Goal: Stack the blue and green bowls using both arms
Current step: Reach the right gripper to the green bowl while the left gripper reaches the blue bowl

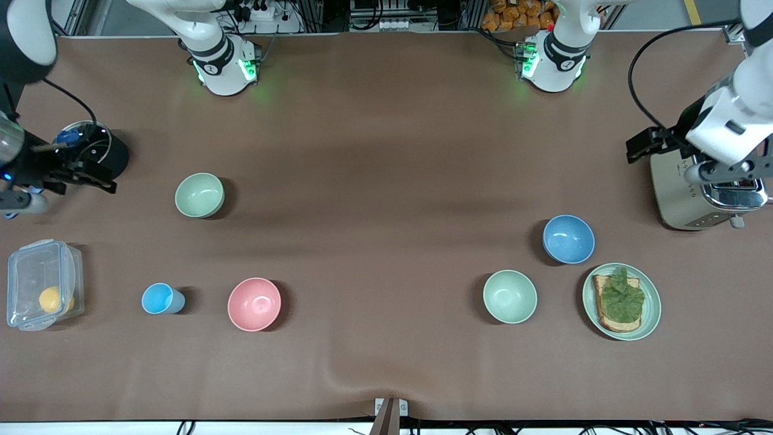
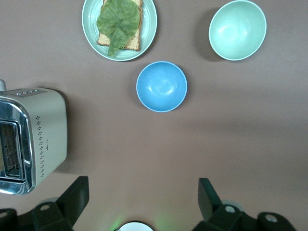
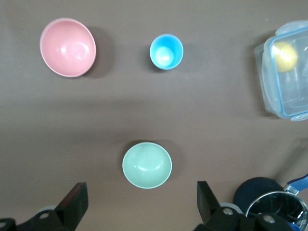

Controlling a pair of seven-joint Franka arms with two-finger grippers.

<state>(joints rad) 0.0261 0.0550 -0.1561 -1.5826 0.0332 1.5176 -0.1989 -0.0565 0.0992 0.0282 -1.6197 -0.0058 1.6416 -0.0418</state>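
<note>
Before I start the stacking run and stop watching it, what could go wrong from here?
Two pale green bowls sit out: the green bowl toward the right arm's end, and a mintier one beside the blue bowl, so the wrong one might get stacked. The toast plate lies close to the blue bowl and could be bumped. The left gripper hangs open over the table beside the toaster; descending carelessly could clip it.

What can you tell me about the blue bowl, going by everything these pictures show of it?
The blue bowl is round, plain and slightly glossy sky-blue, and looks like smooth plastic or ceramic. It stands upright and empty on the brown table, toward the left arm's end. Nothing touches it: the toast plate and a pale green bowl lie apart from it, nearer the front camera.
</note>
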